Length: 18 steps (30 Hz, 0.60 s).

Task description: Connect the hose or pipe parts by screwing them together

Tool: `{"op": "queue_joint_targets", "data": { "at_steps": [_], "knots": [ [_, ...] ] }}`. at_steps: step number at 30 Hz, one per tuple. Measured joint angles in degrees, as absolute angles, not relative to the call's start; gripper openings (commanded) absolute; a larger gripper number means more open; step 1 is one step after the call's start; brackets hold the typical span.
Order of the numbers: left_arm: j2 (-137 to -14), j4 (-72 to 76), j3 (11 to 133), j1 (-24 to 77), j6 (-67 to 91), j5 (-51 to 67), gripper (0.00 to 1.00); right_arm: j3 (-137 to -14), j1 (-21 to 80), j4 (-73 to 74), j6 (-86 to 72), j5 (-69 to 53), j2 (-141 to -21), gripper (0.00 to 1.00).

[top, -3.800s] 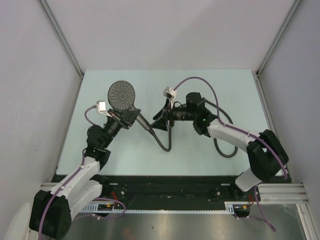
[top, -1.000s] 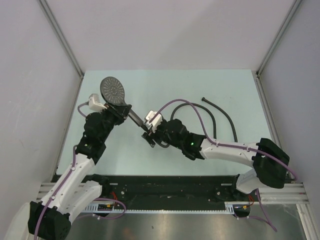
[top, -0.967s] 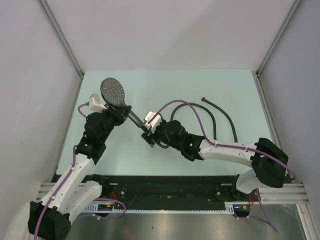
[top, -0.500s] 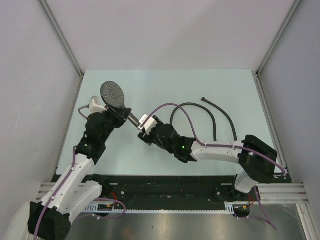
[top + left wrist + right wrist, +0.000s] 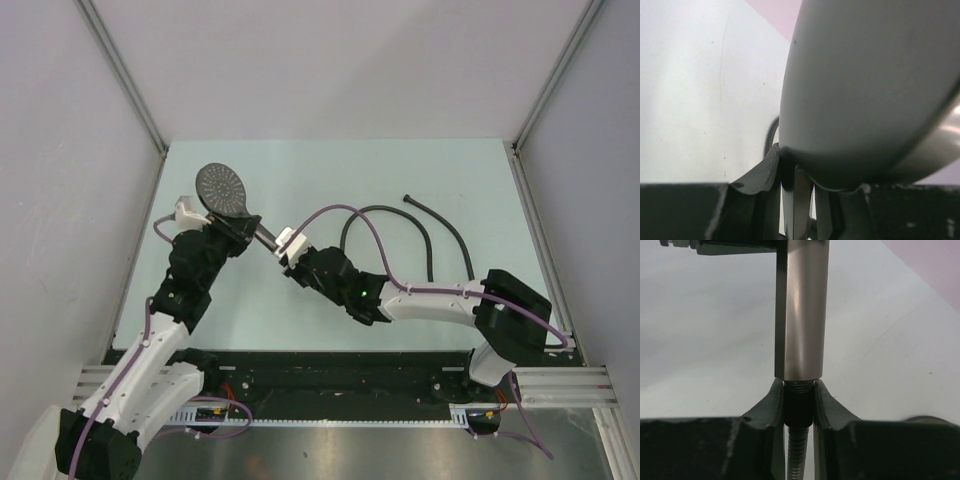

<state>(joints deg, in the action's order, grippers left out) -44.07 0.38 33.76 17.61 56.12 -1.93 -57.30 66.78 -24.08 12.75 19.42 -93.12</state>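
Note:
The dark grey shower head is held up at the left, dotted face upward, its straight handle slanting down to the right. My left gripper is shut on that handle, just below the head; in the left wrist view the head's back fills the frame above the fingers. My right gripper meets the handle's free end. In the right wrist view its jaws are shut on the hose's dark nut, which sits against the handle end with threads showing. The hose loops away to the right.
The hose's far end lies on the pale green table at the back right. Purple cables arc over both arms. Grey walls close in on the left and right, and a metal rail runs along the near edge.
My right gripper has closed on the hose nut and moved slightly left toward the handle's end. The shower head has shifted a little to the left with the left arm.

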Motion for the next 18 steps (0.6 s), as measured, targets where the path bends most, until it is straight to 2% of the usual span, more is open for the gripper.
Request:
{"op": "queue_joint_targets", "data": {
  "at_steps": [5,8,12,18],
  "knots": [
    [-40.1,18.3,22.8,17.6,54.2,0.2,0.0,-57.4,61.4,-20.8,7.3,6.1,-91.7,0.0],
    [-39.1,34.6,14.4,17.5,54.6,3.4,0.0,-57.4,55.3,-17.5,1.2,-10.9,-90.1,0.0],
    [-42.3,48.9,12.9,17.5,54.5,9.5,0.0,-57.3,47.2,-19.8,-8.4,-33.0,-89.0,0.0],
    [-48.8,66.3,13.8,17.6,57.1,17.5,0.0,-57.3,40.9,-29.8,-23.6,-53.7,-88.9,0.0]
  ]
}}
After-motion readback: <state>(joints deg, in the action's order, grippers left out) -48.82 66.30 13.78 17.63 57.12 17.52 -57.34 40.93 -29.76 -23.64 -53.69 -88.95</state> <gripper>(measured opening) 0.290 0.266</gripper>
